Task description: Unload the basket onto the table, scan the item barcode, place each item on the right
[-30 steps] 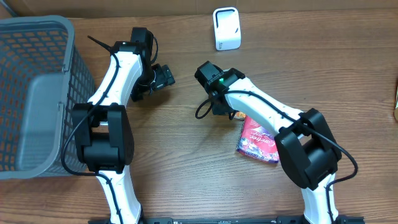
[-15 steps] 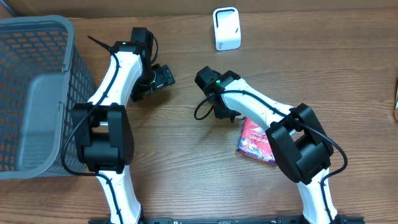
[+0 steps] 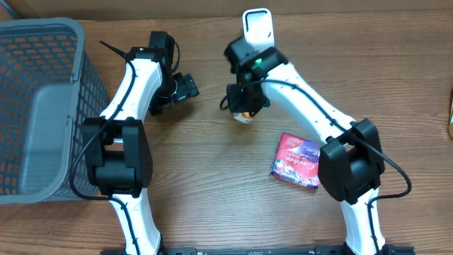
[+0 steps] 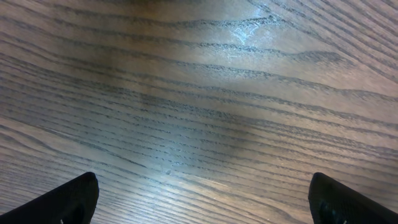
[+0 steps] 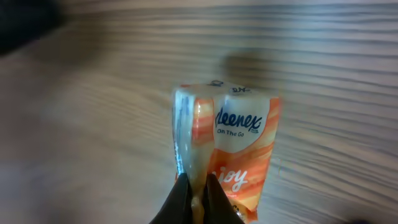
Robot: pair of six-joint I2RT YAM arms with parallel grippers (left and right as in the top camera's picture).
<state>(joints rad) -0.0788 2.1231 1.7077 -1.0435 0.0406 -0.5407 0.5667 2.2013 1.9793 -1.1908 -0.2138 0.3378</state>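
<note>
Kleenex pack (image 5: 231,146) pinched at its edge by right tool (image 5: 198,186), top centre near white scanner (image 3: 257,27), probably to present barcode; left tool (image 4: 205,199) spread, idle over bench (image 4: 199,93).

Shop-checkout setup: barcode scanner (image 3: 257,25), shopping basket (image 3: 42,23)

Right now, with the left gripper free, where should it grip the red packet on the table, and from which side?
Probably from straight above: the red packet lies flat on the table, with no raised part. The open left gripper should turn to its slant and pinch two opposite edges.
</note>
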